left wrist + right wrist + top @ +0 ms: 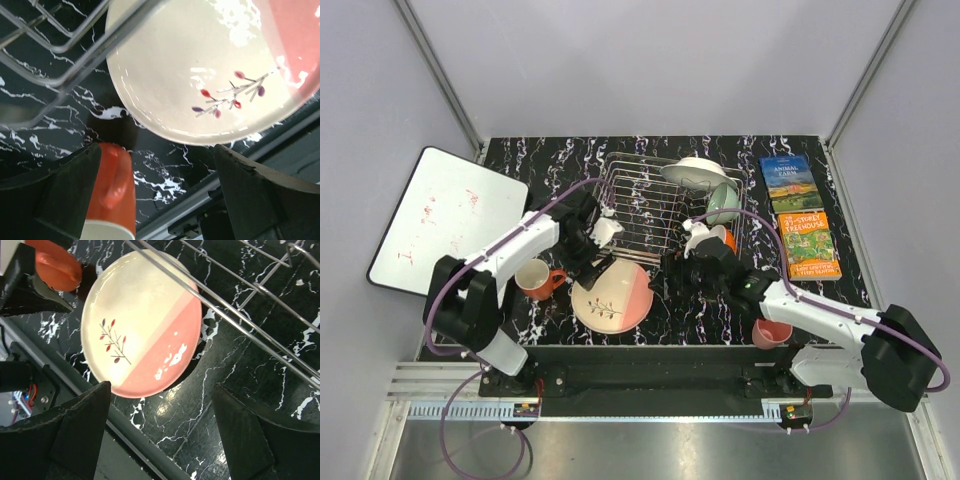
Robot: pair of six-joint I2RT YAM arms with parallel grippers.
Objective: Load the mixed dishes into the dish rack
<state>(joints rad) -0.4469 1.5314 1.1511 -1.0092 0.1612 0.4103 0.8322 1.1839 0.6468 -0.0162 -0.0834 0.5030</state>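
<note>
- Plate, pink-and-cream with twig drawing (611, 296), lies flat just before the dish rack (650, 205); glazed, stiff, breakable, probably slippery; only its rim offers a hold.
- Left gripper (157, 150) and right gripper (161, 387) hover over it; both released, grasping nothing.
- Black marble table (705, 312) is hard; mug (535, 280) stands just beside.
</note>
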